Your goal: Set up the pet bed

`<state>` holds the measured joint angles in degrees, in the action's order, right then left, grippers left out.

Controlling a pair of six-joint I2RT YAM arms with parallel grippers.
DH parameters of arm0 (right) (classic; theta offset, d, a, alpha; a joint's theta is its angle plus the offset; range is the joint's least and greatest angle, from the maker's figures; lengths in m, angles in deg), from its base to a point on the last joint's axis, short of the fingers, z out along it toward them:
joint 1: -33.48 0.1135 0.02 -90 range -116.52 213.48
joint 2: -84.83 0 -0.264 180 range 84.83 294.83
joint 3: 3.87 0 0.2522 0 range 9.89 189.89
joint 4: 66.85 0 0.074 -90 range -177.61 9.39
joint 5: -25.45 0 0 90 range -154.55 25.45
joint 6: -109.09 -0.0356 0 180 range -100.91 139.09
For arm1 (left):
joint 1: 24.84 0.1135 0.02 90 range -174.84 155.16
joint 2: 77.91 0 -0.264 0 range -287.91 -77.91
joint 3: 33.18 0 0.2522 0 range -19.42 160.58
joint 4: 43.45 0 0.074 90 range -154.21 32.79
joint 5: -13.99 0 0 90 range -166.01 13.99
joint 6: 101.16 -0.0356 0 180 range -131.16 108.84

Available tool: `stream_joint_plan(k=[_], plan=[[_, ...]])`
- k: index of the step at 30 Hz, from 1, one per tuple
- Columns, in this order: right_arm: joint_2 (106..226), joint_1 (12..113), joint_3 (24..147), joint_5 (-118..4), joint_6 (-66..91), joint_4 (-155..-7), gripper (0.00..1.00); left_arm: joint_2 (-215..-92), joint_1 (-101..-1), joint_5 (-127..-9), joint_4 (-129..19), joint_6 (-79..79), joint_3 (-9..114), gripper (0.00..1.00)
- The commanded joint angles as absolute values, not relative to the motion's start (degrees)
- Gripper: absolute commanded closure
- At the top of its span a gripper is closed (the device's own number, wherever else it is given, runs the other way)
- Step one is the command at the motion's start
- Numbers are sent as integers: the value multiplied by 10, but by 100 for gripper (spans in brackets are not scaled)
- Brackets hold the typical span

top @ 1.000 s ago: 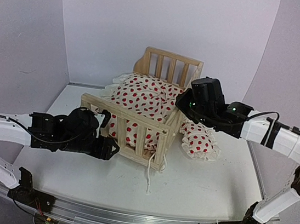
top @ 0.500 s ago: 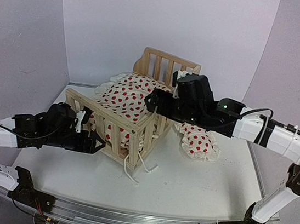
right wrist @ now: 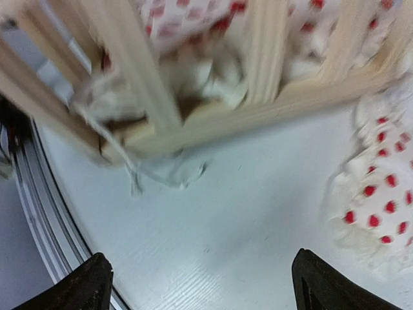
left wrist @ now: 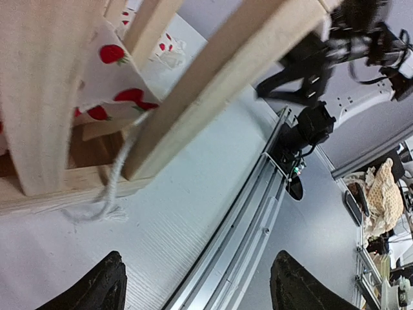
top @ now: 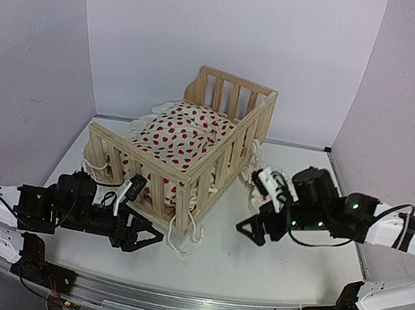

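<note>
Nearest you, your left gripper (top: pixel 146 240) lay wide open and empty at the near corner of the pet bed (top: pixel 233 135); your right gripper (top: pixel 249 233), equally wide and empty, was just right of it. The bed stood upright on the table (top: pixel 268 278), dotted cushion (top: pixel 183 133) inside, tie strings (top: pixel 182 232) trailing

There's a small white ruffled fabric pillow with red dots (right wrist: pixel 371 206) lying right of centre on the white tabletop (top: pixel 254 264), a silver aluminium rail (top: pixel 187 307) along its near edge.
</note>
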<state>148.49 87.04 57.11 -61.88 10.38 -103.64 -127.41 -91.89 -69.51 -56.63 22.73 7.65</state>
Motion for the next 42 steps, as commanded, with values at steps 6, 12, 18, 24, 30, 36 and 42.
stream_joint_plan(k=[6,12,18,24,30,36,42], plan=[[1671,926,408,-538,222,-549,17,-1303,-1012,-808,-462,211,19,33],[1801,948,382,-630,196,-289,32,-1330,-1081,-941,-399,211,-12,40],[1931,959,386,-643,170,-111,45,-1383,-1095,-941,-355,179,5,43],[1991,971,412,-646,146,-63,62,-1377,-1096,-938,-326,185,-11,44],[1976,984,404,-640,59,-54,100,-1376,-1096,-950,-273,179,-34,37],[1888,999,368,-619,-201,-76,100,-1432,-1096,-942,-137,132,-51,30],[1855,1015,373,-604,-318,-81,100,-1517,-1096,-950,-107,129,-23,27]])
